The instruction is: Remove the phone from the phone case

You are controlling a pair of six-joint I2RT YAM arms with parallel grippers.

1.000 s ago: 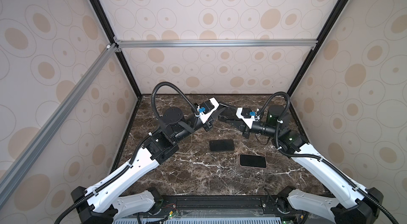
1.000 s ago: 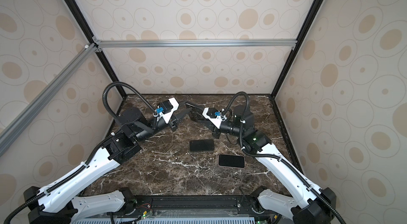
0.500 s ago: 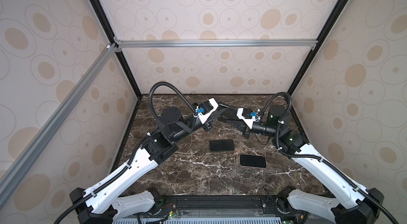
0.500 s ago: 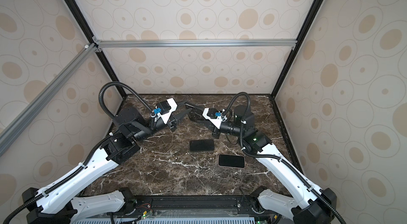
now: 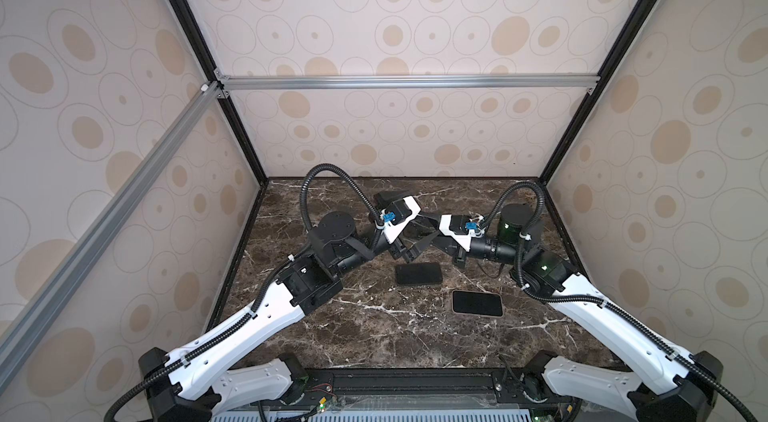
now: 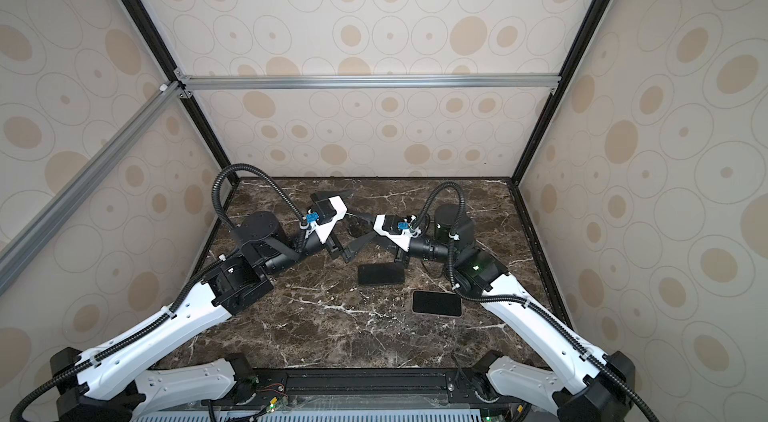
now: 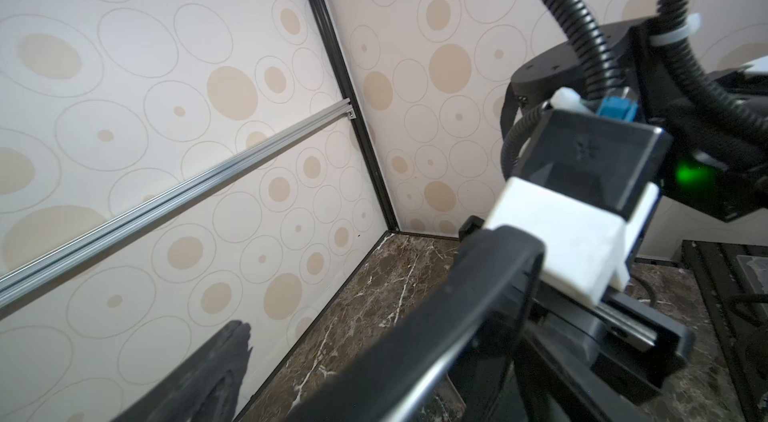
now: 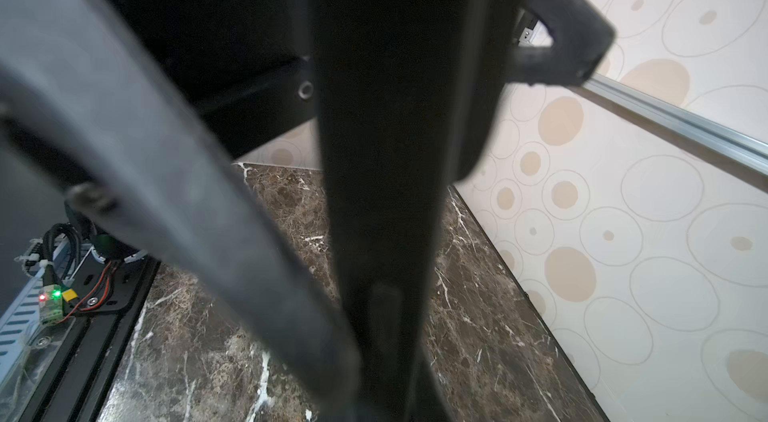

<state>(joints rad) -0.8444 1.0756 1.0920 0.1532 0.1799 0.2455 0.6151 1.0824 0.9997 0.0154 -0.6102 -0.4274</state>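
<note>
My right gripper (image 5: 430,235) is shut on one end of a black phone case (image 7: 415,316), holding it in the air above the back of the marble table (image 5: 374,328). In the right wrist view the case (image 8: 399,108) fills the middle, seen edge-on. My left gripper (image 5: 411,229) faces it, jaws open wide around the case's far end; one finger (image 7: 216,374) shows clear of the case, and a left finger (image 8: 561,38) stands beside it. An all-black phone (image 5: 417,273) lies flat on the table below both grippers.
A second dark phone with a pale tan rim (image 5: 477,303) lies flat to the right of the black one, in front of my right arm. Patterned walls close in the table at the back and on both sides. A black rail (image 5: 415,378) runs along the front edge.
My left gripper's jaws have spread wide apart at the case's end. The right gripper keeps its hold, and both phones on the table have not moved.
</note>
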